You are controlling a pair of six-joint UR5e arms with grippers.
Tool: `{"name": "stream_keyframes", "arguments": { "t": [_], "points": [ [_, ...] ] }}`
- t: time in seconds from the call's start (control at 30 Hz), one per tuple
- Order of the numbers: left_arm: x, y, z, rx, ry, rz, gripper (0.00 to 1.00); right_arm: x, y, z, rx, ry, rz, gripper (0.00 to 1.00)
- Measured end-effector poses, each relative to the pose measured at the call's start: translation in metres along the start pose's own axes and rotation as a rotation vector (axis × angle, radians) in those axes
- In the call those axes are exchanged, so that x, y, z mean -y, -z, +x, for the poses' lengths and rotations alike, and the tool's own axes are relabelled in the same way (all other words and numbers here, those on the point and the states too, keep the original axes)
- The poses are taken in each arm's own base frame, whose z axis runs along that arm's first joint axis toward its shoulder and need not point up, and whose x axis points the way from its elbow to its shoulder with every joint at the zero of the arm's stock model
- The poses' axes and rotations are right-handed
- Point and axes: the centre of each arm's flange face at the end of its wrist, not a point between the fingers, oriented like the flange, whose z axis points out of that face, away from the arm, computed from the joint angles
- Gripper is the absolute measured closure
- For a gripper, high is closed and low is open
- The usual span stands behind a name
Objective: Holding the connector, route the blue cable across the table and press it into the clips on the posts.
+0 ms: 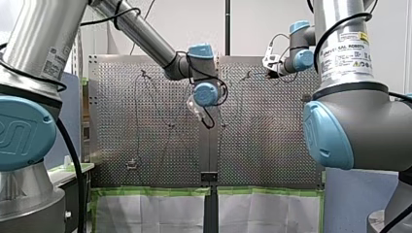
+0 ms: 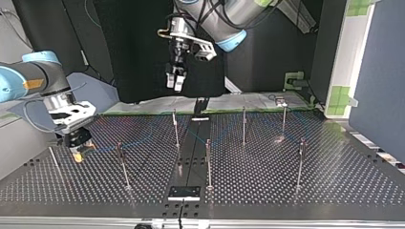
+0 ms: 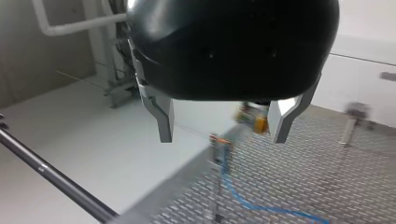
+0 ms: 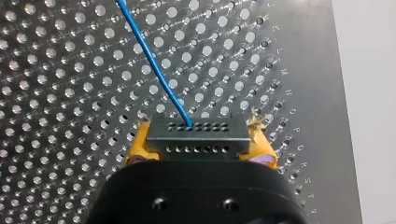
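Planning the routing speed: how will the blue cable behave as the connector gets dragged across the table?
Probably floppy: the blue cable sags between the posts. Likely light: it looks thin beside the connector in my right gripper. It may trail and snag a post.

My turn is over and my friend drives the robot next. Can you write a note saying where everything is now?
Left gripper: open, empty, hanging above the table.
Right gripper: yellow pads shut on the connector, low over the table.
Blue cable runs from the connector across the holes toward the posts.
Done: connector gripped; the cable reaches several posts' clips, seated or not I cannot tell.
Left: carry the connector past the posts and press the cable into the clips.
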Motion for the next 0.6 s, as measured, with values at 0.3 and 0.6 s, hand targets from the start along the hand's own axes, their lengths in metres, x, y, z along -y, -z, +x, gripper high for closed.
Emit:
{"name": "stream_keyframes", "arguments": {
  "t": [0.3, 0.6],
  "points": [
    [-0.047, 0.031, 0.056, -0.072, -0.044, -0.029, 0.0, -0.001, 0.0, 0.0, 0.0, 0.001, -0.002, 1.0],
    [-0.098, 0.056, 0.084, -0.1, -0.055, -0.074, 0.0, -0.004, 0.0, 0.0, 0.0, 0.001, -0.006, 1.0]
  ]
}}
